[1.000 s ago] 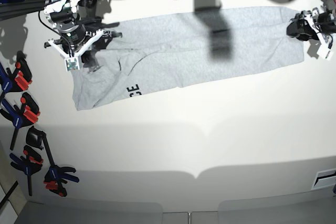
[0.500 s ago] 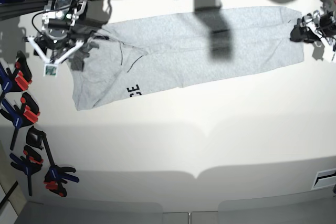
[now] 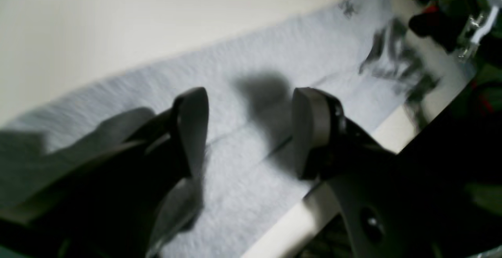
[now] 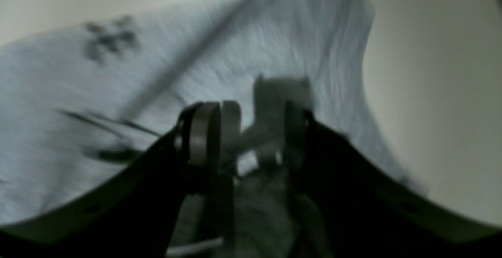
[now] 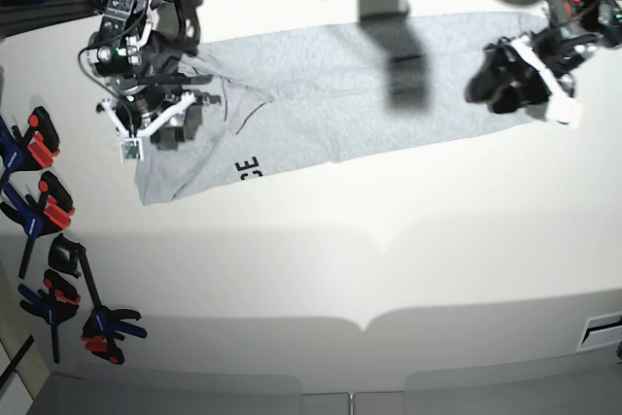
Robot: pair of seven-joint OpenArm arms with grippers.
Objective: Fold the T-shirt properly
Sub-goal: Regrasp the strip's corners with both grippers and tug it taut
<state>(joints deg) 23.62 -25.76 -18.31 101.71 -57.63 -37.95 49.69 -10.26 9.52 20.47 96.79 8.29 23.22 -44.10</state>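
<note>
Black letters "CE" show on the grey T-shirt (image 5: pixel 321 94).

T-shirt (image 5: pixel 369 94): soft heather-grey knit cloth, matt, slightly fuzzy; black printed lettering. Table (image 5: pixel 389 259): smooth off-white top, matt w/ faint sheen. Left gripper (image 3: pixel 251 132) fingers (image 3: pixel 310 128): dark matt plastic. Clamps (image 5: pixel 44 211): glossy red/blue plastic, black handles.

Both wrist views motion-blurred; lettering (image 5: pixel 249 168) on T-shirt (image 5: pixel 330 94) mostly tucked under fold, only approx 2 chars showing; in right wrist view print just a dark smear, unreadable; shirt's far end behind left gripper (image 5: pixel 505 75); clamps (image 5: pixel 44 211) cut by frame edge.
</note>
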